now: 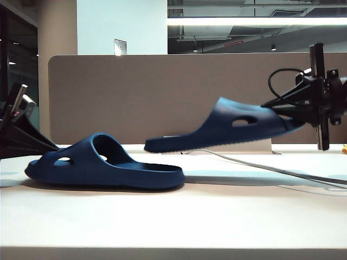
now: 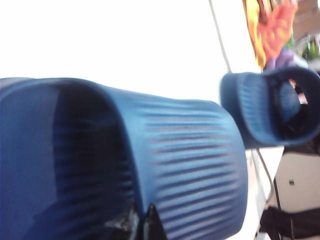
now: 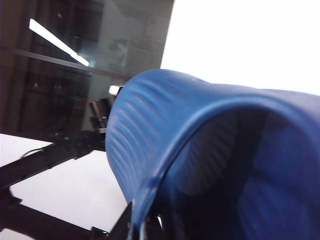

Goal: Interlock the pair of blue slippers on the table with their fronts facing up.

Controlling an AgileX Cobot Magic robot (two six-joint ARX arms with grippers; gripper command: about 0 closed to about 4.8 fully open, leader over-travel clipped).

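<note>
Two blue slippers show in the exterior view. One slipper [image 1: 103, 165] lies sole down on the white table [image 1: 217, 216] at the left. My left gripper [image 1: 54, 147] is shut on the edge of its strap; the left wrist view shows the ribbed strap [image 2: 190, 165] pinched by the gripper [image 2: 145, 225]. The other slipper [image 1: 227, 127] hangs tilted above the table at the right, its strap end higher, with my right gripper [image 1: 293, 116] shut on it. The right wrist view shows that strap [image 3: 165, 130] clamped in the gripper [image 3: 150, 222]. The raised slipper [image 2: 270, 107] also appears far off in the left wrist view.
A brown-grey partition panel [image 1: 162, 92] stands along the back of the table. A grey cable [image 1: 271, 170] runs across the table at the right. A small yellow object [image 1: 344, 149] sits at the right edge. The left arm [image 3: 50, 155] shows in the right wrist view.
</note>
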